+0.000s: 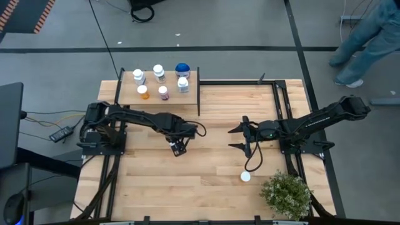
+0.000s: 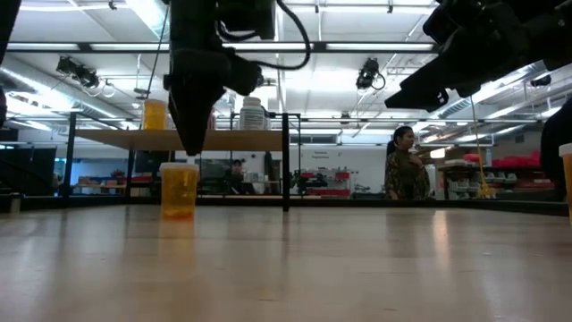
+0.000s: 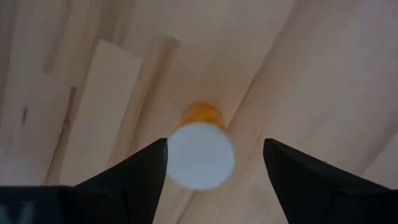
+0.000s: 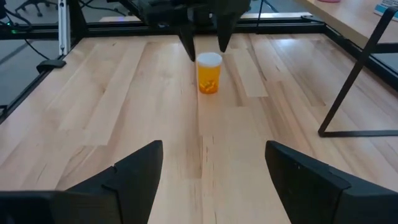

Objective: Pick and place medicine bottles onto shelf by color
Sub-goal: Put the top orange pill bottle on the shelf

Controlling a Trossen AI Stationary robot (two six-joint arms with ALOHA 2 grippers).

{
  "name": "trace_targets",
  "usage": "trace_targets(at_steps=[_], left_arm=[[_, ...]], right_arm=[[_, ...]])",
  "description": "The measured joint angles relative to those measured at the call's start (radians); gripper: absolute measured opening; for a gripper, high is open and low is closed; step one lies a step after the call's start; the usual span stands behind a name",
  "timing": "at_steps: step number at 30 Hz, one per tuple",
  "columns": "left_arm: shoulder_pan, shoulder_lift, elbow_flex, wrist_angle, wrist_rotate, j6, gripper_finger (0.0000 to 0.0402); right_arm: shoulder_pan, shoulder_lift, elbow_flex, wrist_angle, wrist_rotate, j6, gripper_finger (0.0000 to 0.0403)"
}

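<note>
I am hovering the left gripper (image 3: 214, 162) over a white-capped orange medicine bottle (image 4: 209, 73).

Its fingers are standing wide apart on either side of the cap, gripping nothing; the bottle is standing upright on the plank table (image 1: 206, 187) near the light-wood shelf (image 1: 128, 94), which is carrying six bottles; the right gripper (image 1: 240, 137) is waiting open and empty.

Plank table (image 1: 206, 187) w/ orange bottle (image 4: 209, 73), white-capped bottle (image 1: 245, 177), plant (image 1: 286, 195); shelf (image 1: 128, 95) at far-left edge carries six bottles.
</note>
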Motion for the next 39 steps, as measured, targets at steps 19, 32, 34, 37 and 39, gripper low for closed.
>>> trace_targets(at_steps=[19,32,34,37,39], left_arm=[[0.034,0.056,0.000,-0.060,0.056,0.001,0.0273],[-0.020,0.056,0.000,-0.076,0.067,-0.073,0.0272],[-0.026,0.056,0.000,-0.106,0.067,-0.070,0.0272],[-0.020,0.056,0.000,-0.158,0.052,-0.069,0.0272],[-0.006,0.056,0.000,-0.171,0.044,-0.069,0.0272]], right_arm=[[0.000,0.000,0.000,-0.026,0.000,0.011,0.0292],[0.000,0.000,0.000,-0.027,0.000,0.019,0.0292],[0.000,0.000,0.000,-0.027,0.000,0.019,0.0292],[0.000,0.000,0.000,-0.027,0.000,0.019,0.0292],[0.000,0.000,0.000,-0.027,0.000,0.022,0.0292]])
